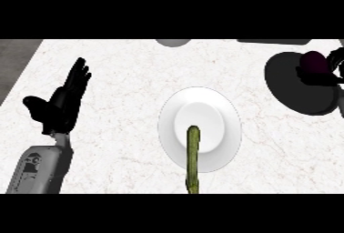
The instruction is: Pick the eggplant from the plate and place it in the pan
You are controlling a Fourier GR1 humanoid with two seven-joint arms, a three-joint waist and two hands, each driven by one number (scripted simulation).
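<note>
There it is at the upper right: the dark purple eggplant (311, 63) is held over the black pan (295, 93), and the right hand (334, 68) is curled round it, coming in from the view's right edge. Whether the pan's floor is touched cannot be told. The white plate (222, 109) is seen in the middle of the marbled counter (121, 68), well apart from the pan. A long green vegetable (193, 159) is laid across the plate's near rim, one end on the plate, the other toward the lower edge. Over at the left, the left hand (64, 102) is released, fingers straight and pointing up, nothing held
</note>
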